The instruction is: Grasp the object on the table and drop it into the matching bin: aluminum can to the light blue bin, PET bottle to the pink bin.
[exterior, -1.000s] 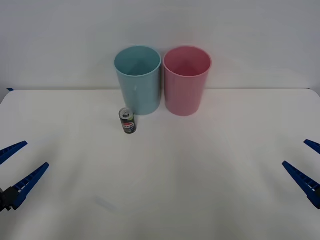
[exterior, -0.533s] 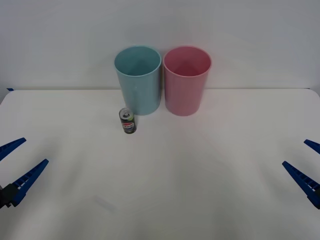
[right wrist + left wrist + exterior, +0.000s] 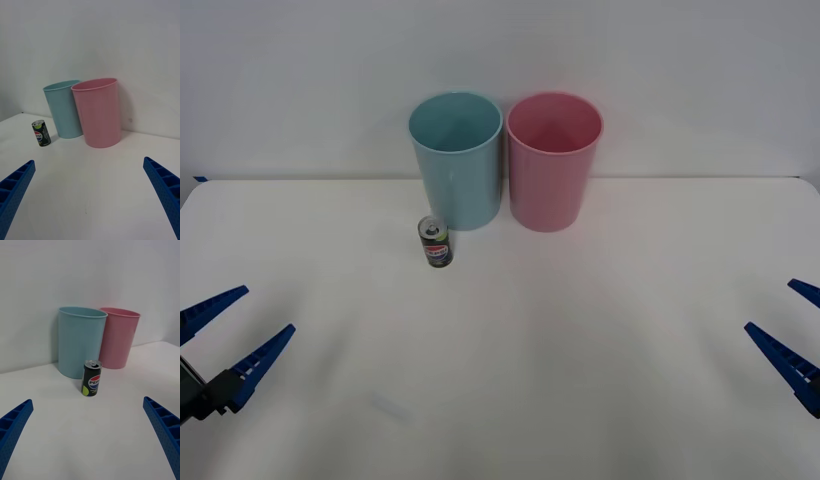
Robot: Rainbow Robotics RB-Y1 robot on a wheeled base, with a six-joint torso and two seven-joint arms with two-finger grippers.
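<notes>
A small black aluminum can [image 3: 436,242] with a silver top stands upright on the white table [image 3: 580,340], just in front of the light blue bin [image 3: 457,160]. The pink bin [image 3: 554,160] stands beside the blue one, on its right. My left gripper [image 3: 235,325] hovers open at the table's near left, well short of the can [image 3: 91,378]. My right gripper [image 3: 798,325] is open at the near right edge, far from the can [image 3: 41,133]. Both bins, light blue [image 3: 80,341] [image 3: 64,108] and pink [image 3: 118,336] [image 3: 99,112], stand upright and open-topped.
A plain white wall [image 3: 680,70] rises right behind the bins. Broad bare tabletop lies between the grippers and the can.
My left gripper has shifted a little to the right and toward the near edge. The can, the bins and the right gripper have stayed put.
</notes>
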